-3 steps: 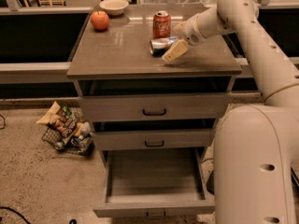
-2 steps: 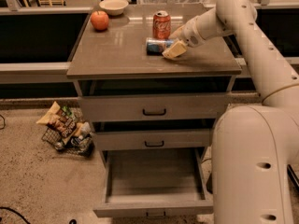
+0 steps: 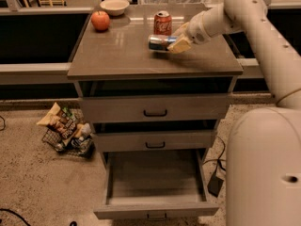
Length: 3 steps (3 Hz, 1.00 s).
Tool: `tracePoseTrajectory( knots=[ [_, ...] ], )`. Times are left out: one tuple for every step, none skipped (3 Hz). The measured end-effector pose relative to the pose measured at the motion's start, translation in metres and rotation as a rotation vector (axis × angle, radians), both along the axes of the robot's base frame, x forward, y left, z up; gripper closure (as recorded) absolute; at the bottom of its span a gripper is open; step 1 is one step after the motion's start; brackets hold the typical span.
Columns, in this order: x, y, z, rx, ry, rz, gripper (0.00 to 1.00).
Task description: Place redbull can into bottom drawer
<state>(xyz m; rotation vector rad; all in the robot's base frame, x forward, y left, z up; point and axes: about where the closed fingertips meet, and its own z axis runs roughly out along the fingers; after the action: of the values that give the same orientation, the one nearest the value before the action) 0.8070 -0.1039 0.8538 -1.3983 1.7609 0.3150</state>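
Silver and blue, the can (image 3: 159, 42) lies sideways, grasped in my hand (image 3: 175, 40), its right end hidden by the fingers (image 3: 180, 46). I can't tell if it clears the surface (image 3: 122, 55). My arm (image 3: 221, 20) reaches in from the right. The bottom drawer (image 3: 155, 180) stands open.

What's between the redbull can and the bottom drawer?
In the camera view: cabinet top, top drawer, middle drawer. The gripper holds the redbull can over that top; bottom drawer is open.

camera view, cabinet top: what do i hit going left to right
apple → bowl → redbull can → gripper, clamped on the can's right end above the cabinet top. coca-cola can left out: it stands right behind the redbull can.
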Motion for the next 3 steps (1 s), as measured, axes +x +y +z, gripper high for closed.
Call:
tracePoseTrajectory(
  knots=[
    [-0.043,-0.006,0.031,0.014,-0.075,0.066,1.0],
    [-0.043,-0.005,0.031,0.014,-0.075,0.066,1.0],
    [-0.054,0.011,0.025,0.019,-0.084,0.086,1.0]
  ],
)
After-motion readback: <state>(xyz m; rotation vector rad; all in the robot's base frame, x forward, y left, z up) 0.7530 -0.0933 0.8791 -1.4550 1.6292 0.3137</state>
